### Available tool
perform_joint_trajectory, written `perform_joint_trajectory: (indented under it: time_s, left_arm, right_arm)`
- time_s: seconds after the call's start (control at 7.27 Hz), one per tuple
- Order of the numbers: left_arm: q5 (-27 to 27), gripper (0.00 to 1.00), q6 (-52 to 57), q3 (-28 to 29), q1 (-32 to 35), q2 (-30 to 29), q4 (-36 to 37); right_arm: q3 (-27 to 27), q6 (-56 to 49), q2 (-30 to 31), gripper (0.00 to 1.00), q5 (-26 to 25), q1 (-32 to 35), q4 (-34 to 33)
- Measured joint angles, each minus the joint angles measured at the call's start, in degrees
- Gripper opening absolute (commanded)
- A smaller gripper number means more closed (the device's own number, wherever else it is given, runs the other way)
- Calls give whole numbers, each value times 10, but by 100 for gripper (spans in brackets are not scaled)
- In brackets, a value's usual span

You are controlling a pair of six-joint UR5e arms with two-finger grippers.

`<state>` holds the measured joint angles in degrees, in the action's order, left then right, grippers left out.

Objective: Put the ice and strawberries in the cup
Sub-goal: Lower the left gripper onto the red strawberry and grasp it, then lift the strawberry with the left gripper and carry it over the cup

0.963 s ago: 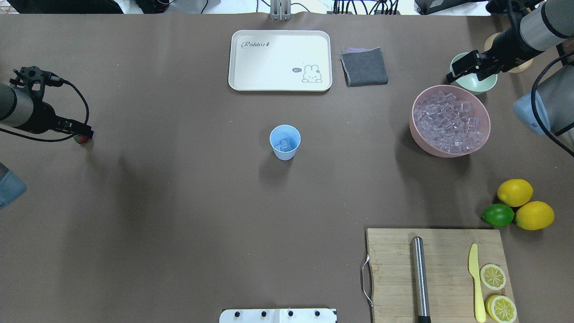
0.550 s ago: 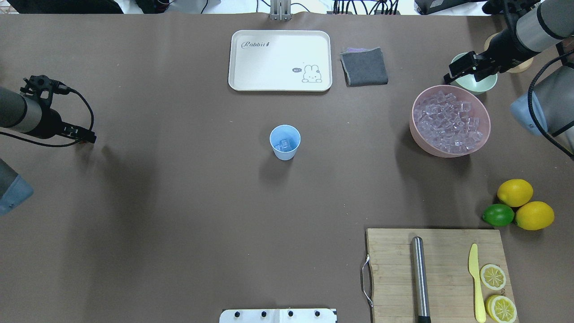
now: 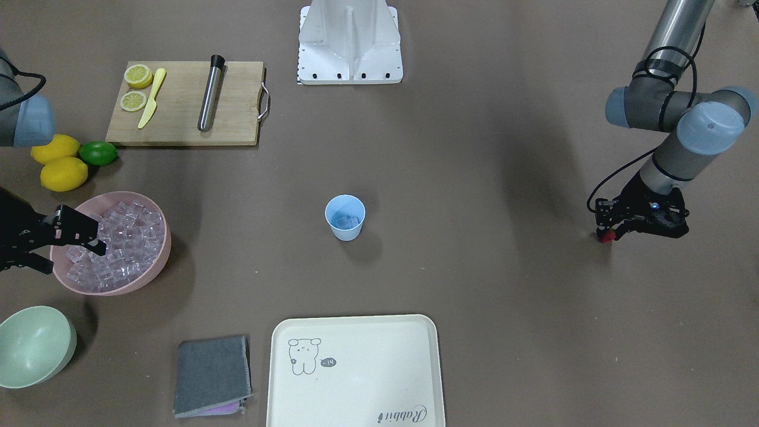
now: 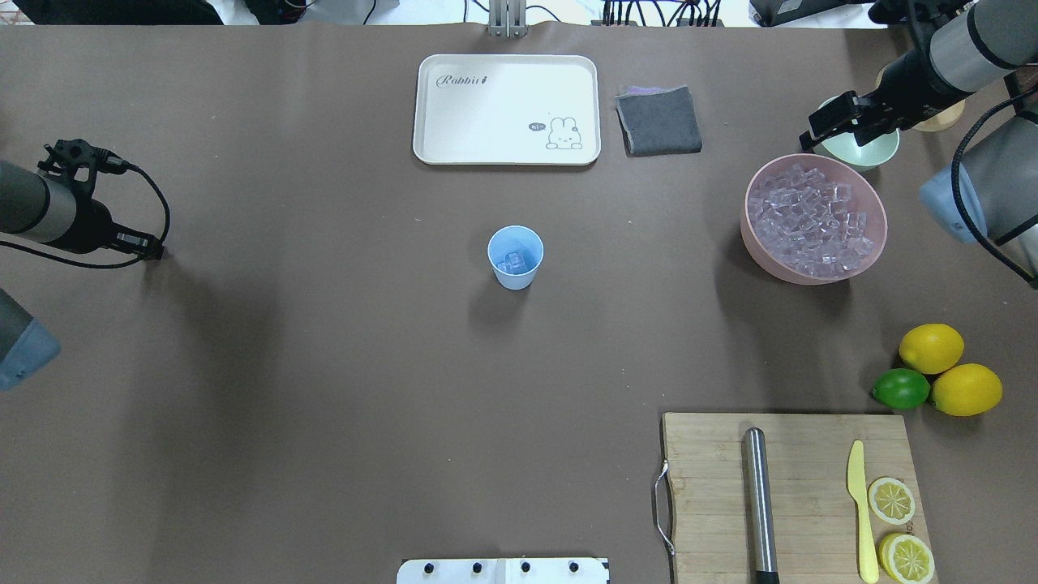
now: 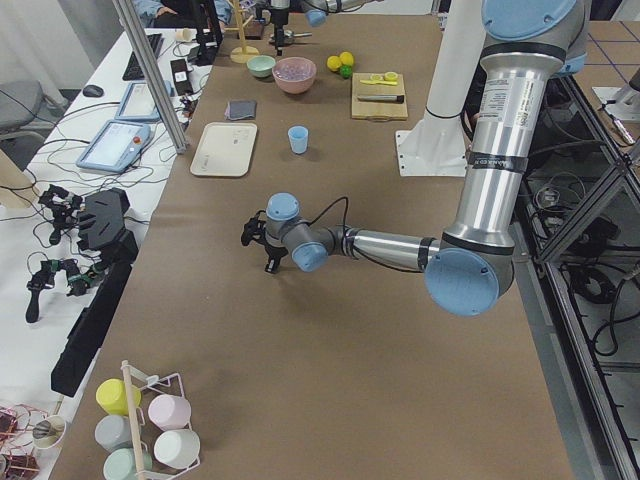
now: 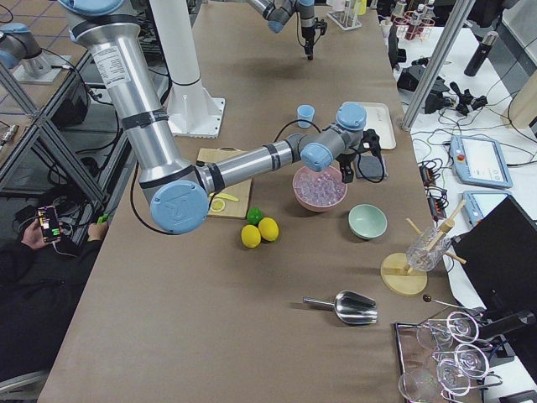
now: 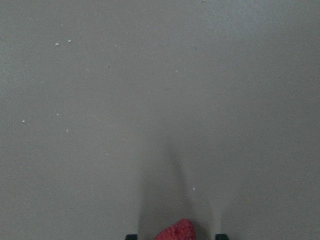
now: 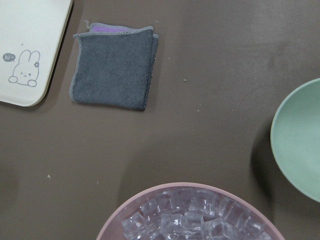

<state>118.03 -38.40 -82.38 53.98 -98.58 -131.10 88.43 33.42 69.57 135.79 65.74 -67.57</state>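
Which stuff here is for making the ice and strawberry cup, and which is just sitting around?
For the job: light-blue cup, ice cubes in the pink bowl, strawberry at the left gripper.

Just lying about: rabbit tray, grey cloth, green bowl, two lemons, lime, cutting board, lemon slices, yellow knife, metal rod.

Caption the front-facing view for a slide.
Left gripper, jaws straddling a strawberry, far from the blue cup already holding ice; a full pink bowl sits opposite.
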Motion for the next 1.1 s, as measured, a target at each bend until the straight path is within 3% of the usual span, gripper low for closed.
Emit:
perform_joint_trajectory:
  time_s: [0.28, 0.55, 0.83, 1.1]
  left_arm:
    - [11, 0, 0, -11, 12, -2, 3]
    - [64, 0, 0, -37, 63, -13, 17]
    - [88, 0, -23, -110, 86, -59, 119]
    - [81, 0, -135, -172, 54, -135, 212]
  right_arm:
    - [1, 0, 1, 100, 1, 0, 1]
    - [1, 0, 1, 100, 1, 0, 1]
    - [2, 0, 2, 100, 0, 1, 1]
    - [3, 0, 5, 100, -1, 1, 2]
